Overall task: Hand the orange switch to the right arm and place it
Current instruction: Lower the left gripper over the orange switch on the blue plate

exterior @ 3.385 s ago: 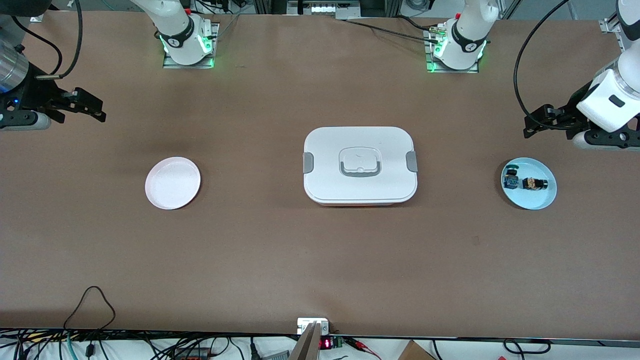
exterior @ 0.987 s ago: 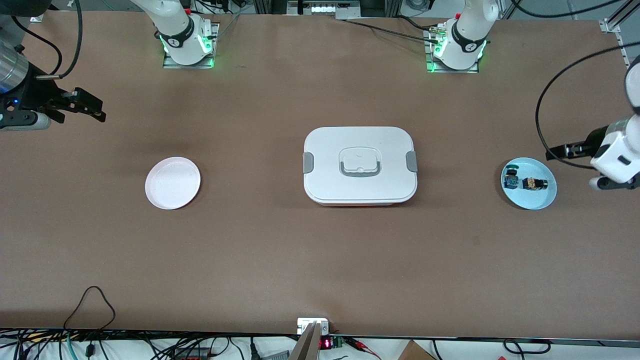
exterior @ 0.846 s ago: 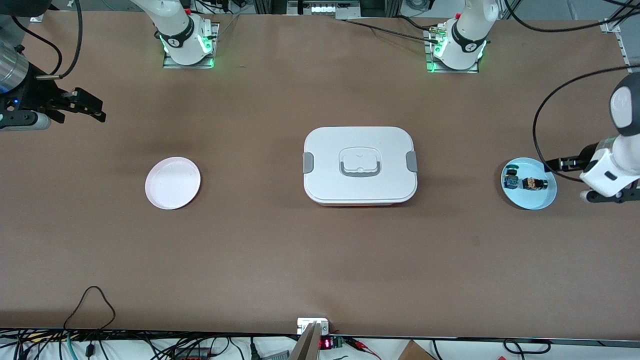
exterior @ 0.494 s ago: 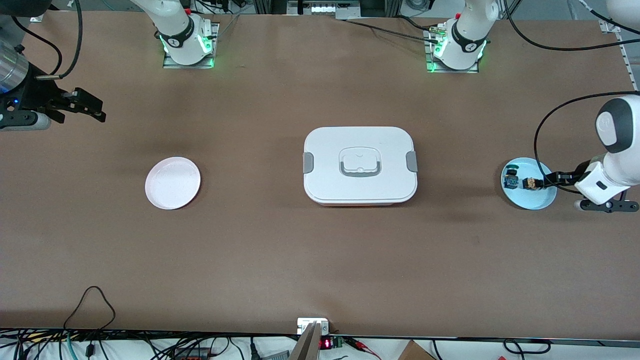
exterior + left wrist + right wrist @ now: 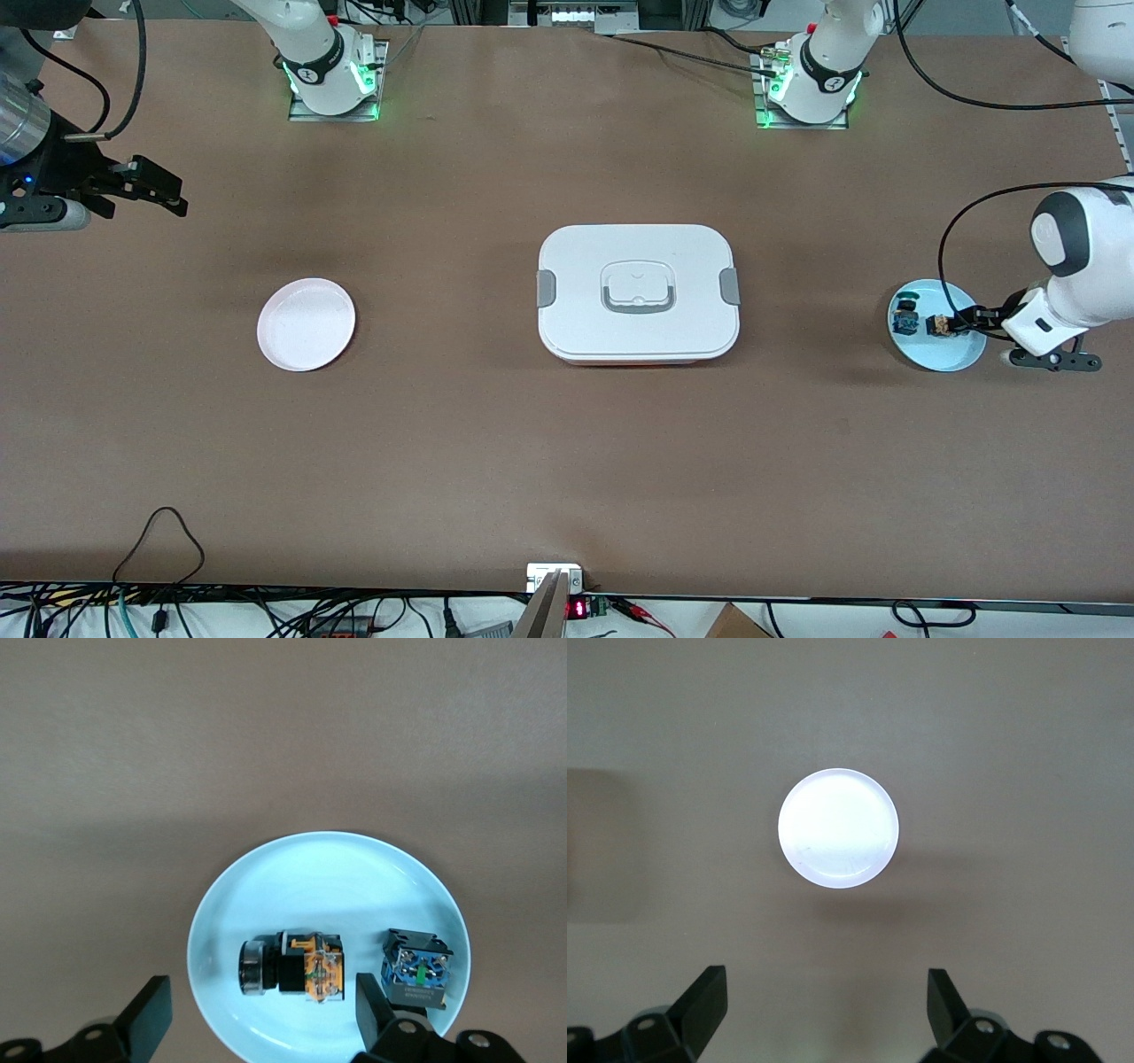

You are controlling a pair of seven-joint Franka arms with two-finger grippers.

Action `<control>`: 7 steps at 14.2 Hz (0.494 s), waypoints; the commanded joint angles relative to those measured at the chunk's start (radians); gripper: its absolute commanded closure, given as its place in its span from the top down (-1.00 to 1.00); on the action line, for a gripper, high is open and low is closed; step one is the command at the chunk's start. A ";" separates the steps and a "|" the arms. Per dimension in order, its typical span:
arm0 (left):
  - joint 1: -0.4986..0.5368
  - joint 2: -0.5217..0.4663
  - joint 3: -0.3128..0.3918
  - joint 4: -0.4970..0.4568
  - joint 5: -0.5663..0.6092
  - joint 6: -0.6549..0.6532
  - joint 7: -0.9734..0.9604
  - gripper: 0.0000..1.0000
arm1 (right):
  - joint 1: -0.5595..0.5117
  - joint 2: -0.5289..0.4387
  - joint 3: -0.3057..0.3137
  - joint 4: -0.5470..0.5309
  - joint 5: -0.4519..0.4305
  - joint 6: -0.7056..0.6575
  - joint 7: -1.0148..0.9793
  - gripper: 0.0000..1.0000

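The orange switch [image 5: 941, 326] lies on its side in a light blue plate [image 5: 941, 361] at the left arm's end of the table. In the left wrist view its orange body and black barrel [image 5: 297, 966] lie between my left gripper's [image 5: 260, 1016] fingers. That gripper [image 5: 966, 321] is open and low over the plate, one finger [image 5: 372, 1010] standing between the orange switch and a blue-green switch [image 5: 416, 970]. My right gripper [image 5: 164, 197] waits open in the air at the right arm's end of the table, with nothing between its fingers [image 5: 824, 1005].
A blue-green switch [image 5: 904, 317] shares the blue plate. A white lidded box [image 5: 638, 292] with grey latches sits mid-table. A pale pink plate [image 5: 306, 323] holding nothing lies toward the right arm's end, also below the right wrist camera [image 5: 838, 828].
The left arm has swung down and toward the front of the table, bringing its gripper from high up behind the blue plate to astride the orange switch. The right arm has not moved.
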 commanded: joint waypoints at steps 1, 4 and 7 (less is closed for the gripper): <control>0.012 0.007 -0.017 -0.029 0.008 0.035 0.018 0.83 | -0.011 0.010 0.004 0.021 -0.002 -0.012 -0.009 1.00; 0.015 0.022 -0.017 -0.036 0.008 0.064 0.018 0.82 | -0.011 0.010 0.004 0.021 -0.002 -0.012 -0.007 1.00; 0.015 0.030 -0.017 -0.058 0.008 0.070 0.018 0.82 | -0.011 0.010 0.005 0.021 -0.002 -0.012 -0.007 1.00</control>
